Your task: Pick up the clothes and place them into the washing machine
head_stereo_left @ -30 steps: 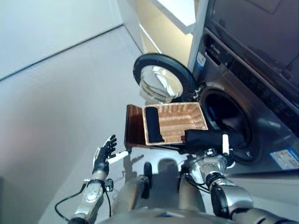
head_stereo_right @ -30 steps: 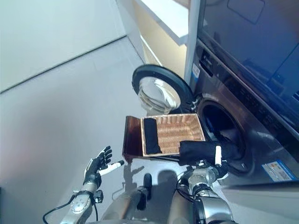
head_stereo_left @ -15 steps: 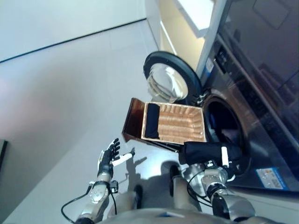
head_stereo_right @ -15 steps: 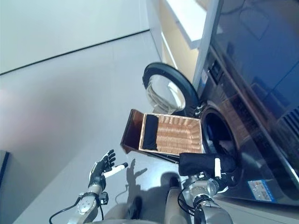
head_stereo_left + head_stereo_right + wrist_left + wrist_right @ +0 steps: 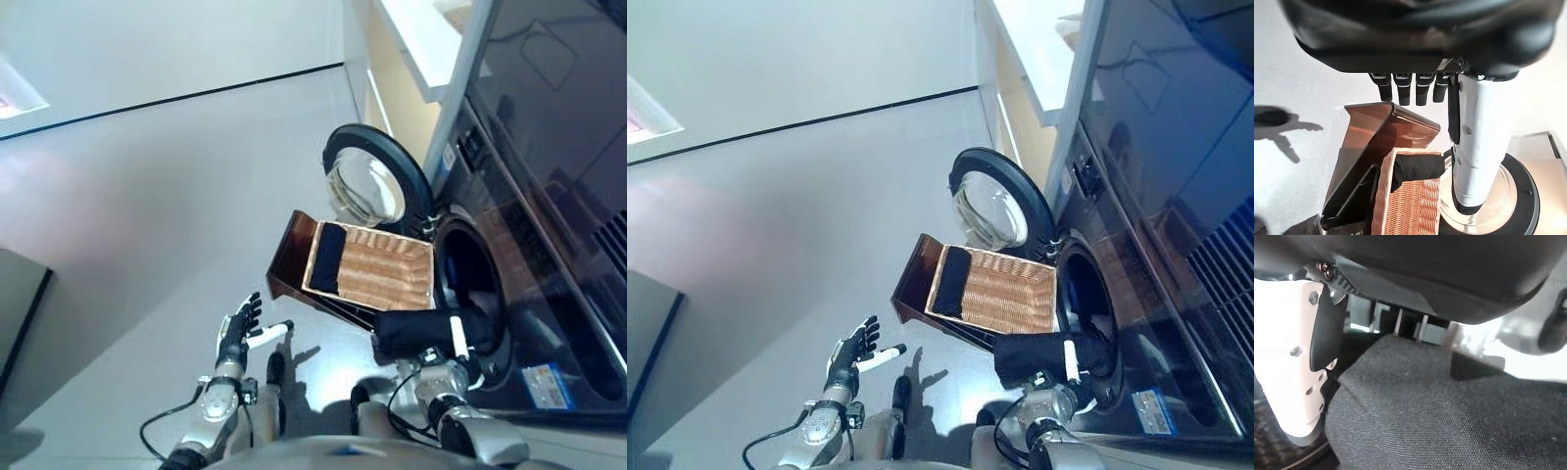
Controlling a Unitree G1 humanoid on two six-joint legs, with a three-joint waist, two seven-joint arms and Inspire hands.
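My right hand [image 5: 456,339] is shut on a dark garment [image 5: 411,333] and holds it just in front of the washing machine's round opening [image 5: 472,286]. In the right wrist view the dark cloth [image 5: 1449,416] lies against the hand beside the white-covered thumb [image 5: 1293,372]. The wicker basket [image 5: 382,279] rests on the low brown box [image 5: 292,257], with another dark garment [image 5: 326,258] at its left end. My left hand [image 5: 238,333] is open and empty over the floor, left of the box. The left wrist view looks past its fingers [image 5: 1405,93] at the basket [image 5: 1410,205].
The machine's round door [image 5: 377,186] stands open behind the basket. A white counter [image 5: 421,49] runs above the machine's left side. A grey block [image 5: 18,313] stands at the far left. Pale floor [image 5: 167,196] spreads left of the box.
The whole picture has shifted, so the camera has moved. My right hand still holds the dark garment by the opening. My left hand stays open.
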